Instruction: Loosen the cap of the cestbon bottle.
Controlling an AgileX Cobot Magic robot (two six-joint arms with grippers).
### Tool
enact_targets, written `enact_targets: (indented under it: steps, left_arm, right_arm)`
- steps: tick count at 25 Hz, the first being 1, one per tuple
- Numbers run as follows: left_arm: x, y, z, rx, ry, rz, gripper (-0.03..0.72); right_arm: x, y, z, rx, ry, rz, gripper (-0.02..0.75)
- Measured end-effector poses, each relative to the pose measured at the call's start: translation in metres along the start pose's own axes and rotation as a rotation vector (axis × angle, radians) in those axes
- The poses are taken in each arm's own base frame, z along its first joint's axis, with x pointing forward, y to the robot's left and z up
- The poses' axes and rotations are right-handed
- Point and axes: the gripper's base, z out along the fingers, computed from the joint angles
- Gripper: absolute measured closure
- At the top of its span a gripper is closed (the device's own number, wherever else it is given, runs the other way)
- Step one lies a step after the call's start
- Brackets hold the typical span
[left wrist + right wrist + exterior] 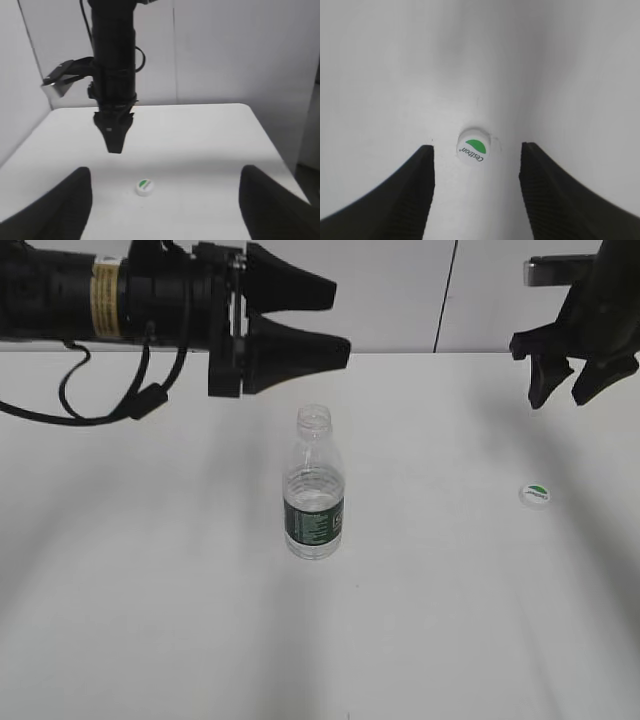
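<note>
Clear plastic bottle point(315, 490), matt table point(150, 620)

White table point(150, 620) against a pale wall point(400, 290).

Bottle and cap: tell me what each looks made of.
The bottle looks like thin clear plastic: you see through its ribbed walls, with a dark green printed label band. The cap, lying apart on the table, looks like opaque white molded plastic, smooth matte, printed green.

Cap point(536, 495) lettering: too small to read in the exterior view.
Left fingers point(60, 210): tips fully inside the frame.
</note>
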Motion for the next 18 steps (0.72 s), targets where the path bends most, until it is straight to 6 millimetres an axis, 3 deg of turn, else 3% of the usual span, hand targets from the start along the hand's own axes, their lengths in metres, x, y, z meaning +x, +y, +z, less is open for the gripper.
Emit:
enact_targets:
  steps: [5,12,18]
  left_arm:
    - [-0.025,0.015,-0.025,-0.307,0.109,-0.005,0.161]
    - [-0.051,0.039,-0.081,-0.961,0.315,0.004,0.164]
    - [-0.046,0.046,-0.129,-1.452,0.493,-0.099,0.168]
  right_arm:
    - [-0.005,0.0,-0.038,0.004,-0.066,-0.001,0.313]
    - [-0.008,0.0,-0.074,0.007,-0.125,-0.001,0.313]
    - [-0.009,0.0,-0.085,0.009,-0.153,-0.001,0.313]
